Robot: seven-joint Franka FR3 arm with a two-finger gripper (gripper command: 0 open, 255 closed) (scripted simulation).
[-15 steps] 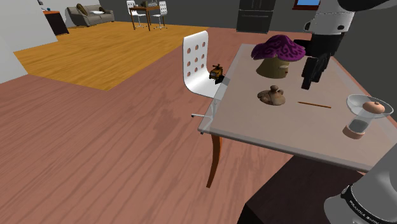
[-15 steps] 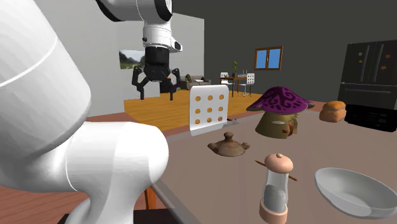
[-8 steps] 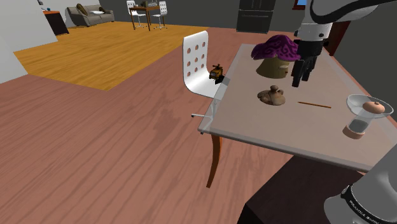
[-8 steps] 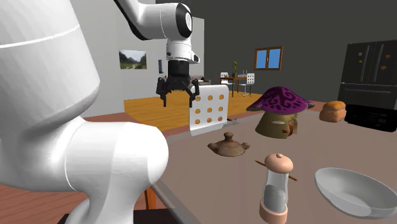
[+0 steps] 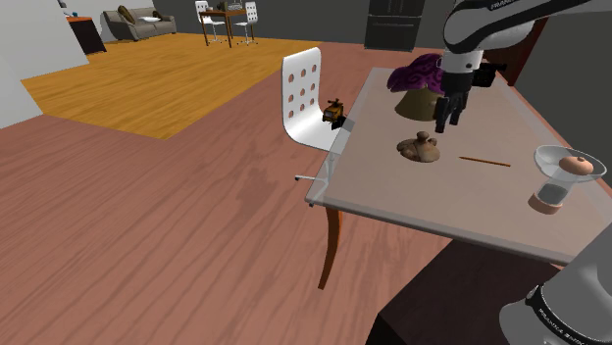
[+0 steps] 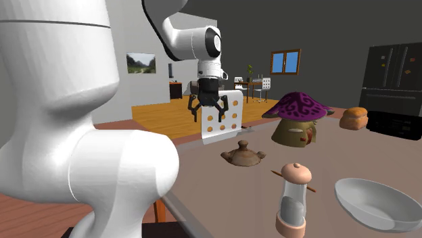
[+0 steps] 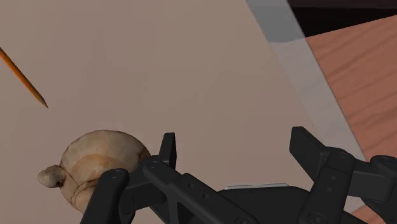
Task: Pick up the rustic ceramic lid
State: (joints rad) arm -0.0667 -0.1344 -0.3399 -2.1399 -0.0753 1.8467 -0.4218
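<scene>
Shoulder view: claw [image 5: 446, 122] wide open, empty, hovers above table [image 5: 392, 186]; brown lid [image 5: 420, 148] rests on table at claw's 7 o'clock, untouched. Approach step. Next: centre over knob, descend, close

The lid [image 5: 420, 147] lies on the table [image 5: 392, 191] with bare tabletop around it and open air above. The gripper [image 5: 443, 124] hangs over it, fingers apart above bare surface just beside the lid. A tall mushroom figure [image 5: 427, 80] stands near, behind the lid and close to the wrist. A pencil [image 5: 485, 161] lies flat near the lid on the shoulder view's right. A bowl [image 5: 562, 157] and a grinder [image 5: 549, 196] stand well apart from the lid. A white chair [image 5: 304, 93] stands at the table's left edge.
</scene>
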